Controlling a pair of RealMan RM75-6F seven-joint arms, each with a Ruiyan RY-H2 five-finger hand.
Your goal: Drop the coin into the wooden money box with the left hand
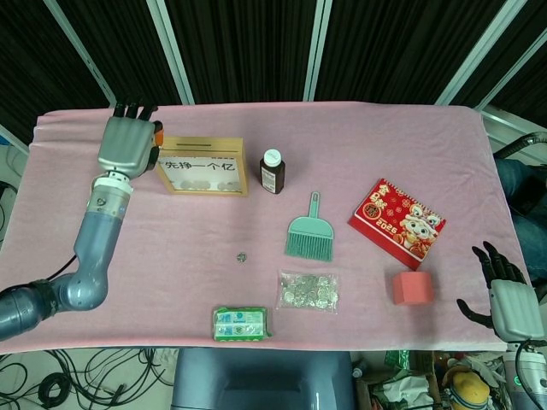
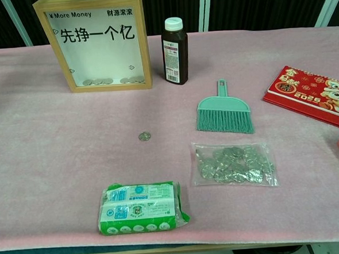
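Nearest the counter (image 2: 45, 169) edge is a green packet (image 2: 141, 207), with a clear bag of coins (image 2: 233, 164) to its right. A bit further, a lone coin (image 2: 145, 136) sits on the pink cloth, teal brush (image 2: 223, 114) and red booklet (image 2: 311, 94) off right. At the back: wooden money box (image 2: 98, 42), brown bottle (image 2: 175, 50) beside it. The left hand (image 1: 126, 143) hovers by the box's left end; can't tell what its fingers are doing. The right hand (image 1: 509, 303) is spread, empty, near a pink block (image 1: 413, 287).

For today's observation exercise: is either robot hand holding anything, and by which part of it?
The right hand holds nothing, fingers apart. The left hand, beside the wooden money box, shows only its back, so any hold cannot be told.
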